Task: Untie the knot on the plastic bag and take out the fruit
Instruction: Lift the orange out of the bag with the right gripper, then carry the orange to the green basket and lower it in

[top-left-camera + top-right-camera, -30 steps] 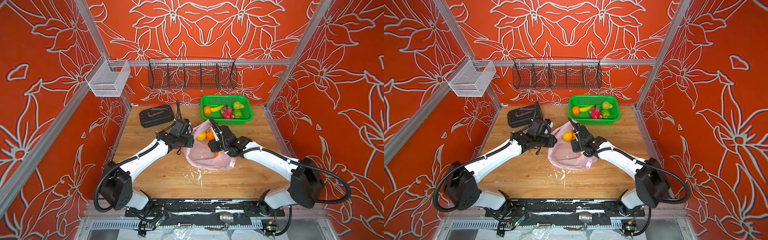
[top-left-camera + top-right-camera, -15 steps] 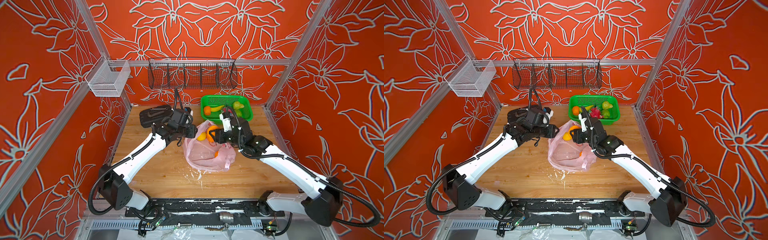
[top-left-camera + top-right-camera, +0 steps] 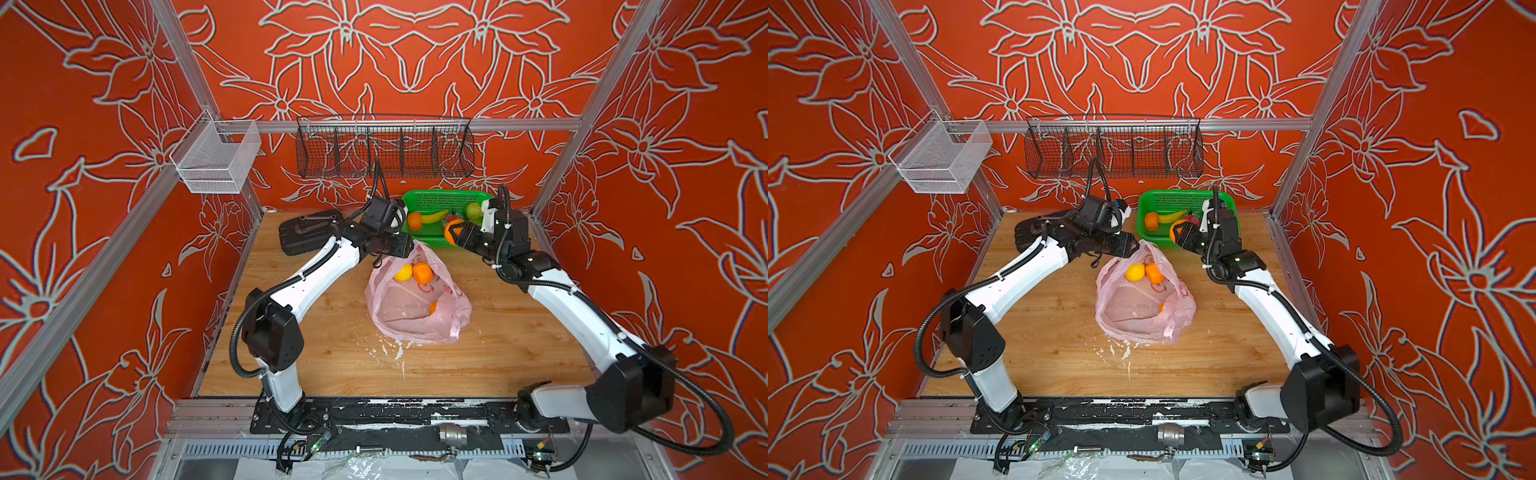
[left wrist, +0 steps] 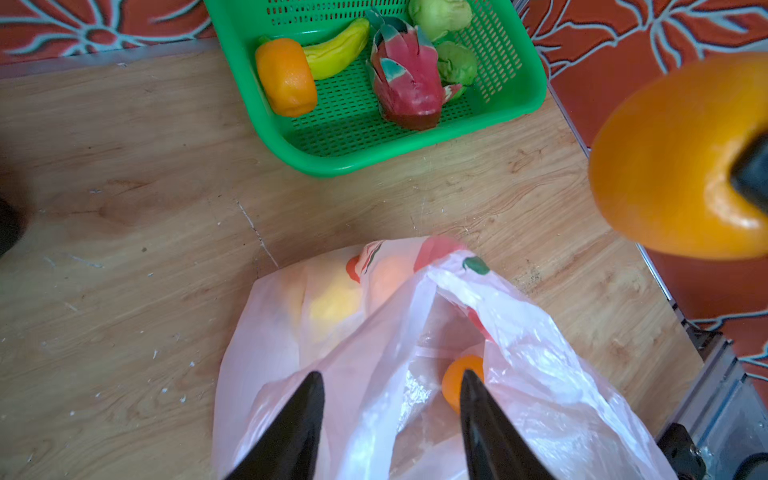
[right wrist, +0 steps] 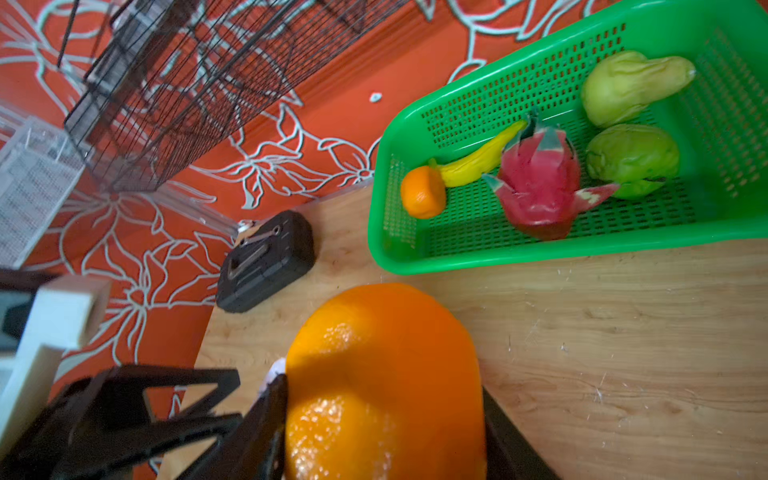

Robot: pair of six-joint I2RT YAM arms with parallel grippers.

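Gripping an orange (image 5: 382, 332), the right gripper (image 5: 386, 424) hangs at the bag's (image 3: 415, 316) one o'clock, by the green basket (image 3: 440, 198). The left gripper (image 4: 390, 399) gapes loose over the open bag, fruit (image 3: 422, 272) inside.

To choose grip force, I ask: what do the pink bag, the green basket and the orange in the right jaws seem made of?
Pink bag: thin plastic film, translucent, crinkly; fruit shows through. Green basket: rigid moulded plastic, perforated, slightly glossy. Orange: probably soft foam or rubber, dimpled shiny skin, seemingly dented at the jaws.

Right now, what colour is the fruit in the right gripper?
The fruit is orange, clearest in the right wrist view.
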